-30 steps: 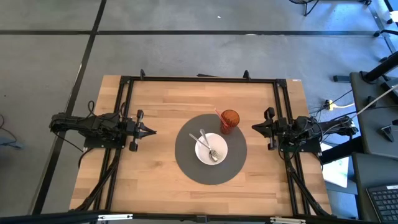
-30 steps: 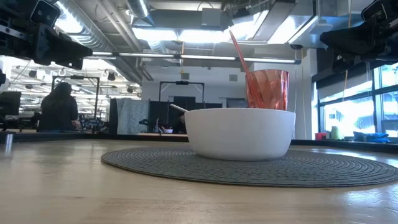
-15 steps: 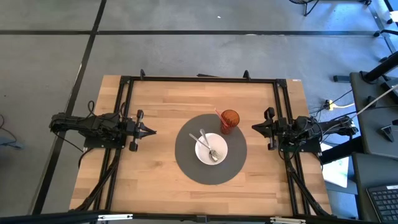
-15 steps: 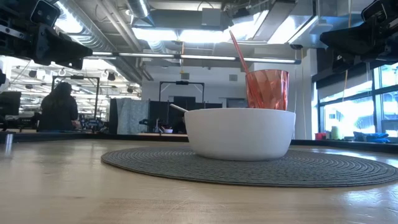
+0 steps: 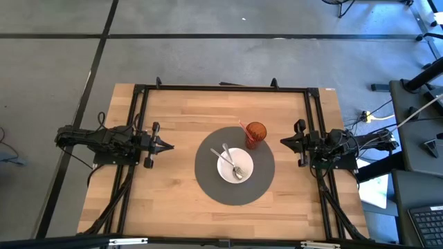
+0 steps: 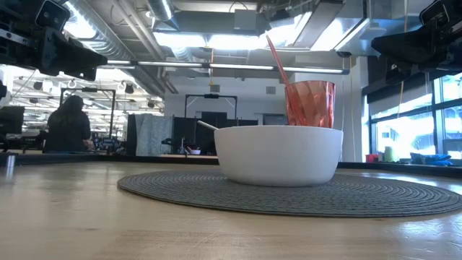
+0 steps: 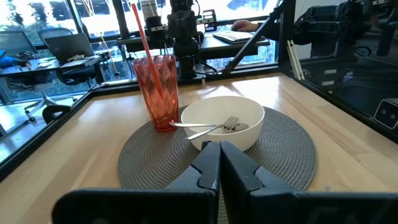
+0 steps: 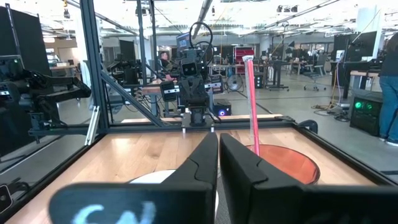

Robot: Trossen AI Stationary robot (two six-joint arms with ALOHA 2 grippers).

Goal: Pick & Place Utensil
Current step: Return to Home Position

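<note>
With the silver cutlery [image 5: 231, 163] laid in the white bowl [image 5: 243, 158] at the middle of the surface [image 5: 173, 207], and the left pincer [image 5: 168, 146] and right pincer [image 5: 282, 142] both pressed together, empty and well apart from it, only a stray arm swing is judged able to tip the orange cup [image 5: 255, 133] just beside the bowl.

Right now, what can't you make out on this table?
Low view: the white bowl's wall hides the cutlery, bar one handle tip.
Right wrist view: the shut right claw covers most of the bowl; the orange cup's base is cut off.
High view: cutlery pieces too small to tell apart.
</note>
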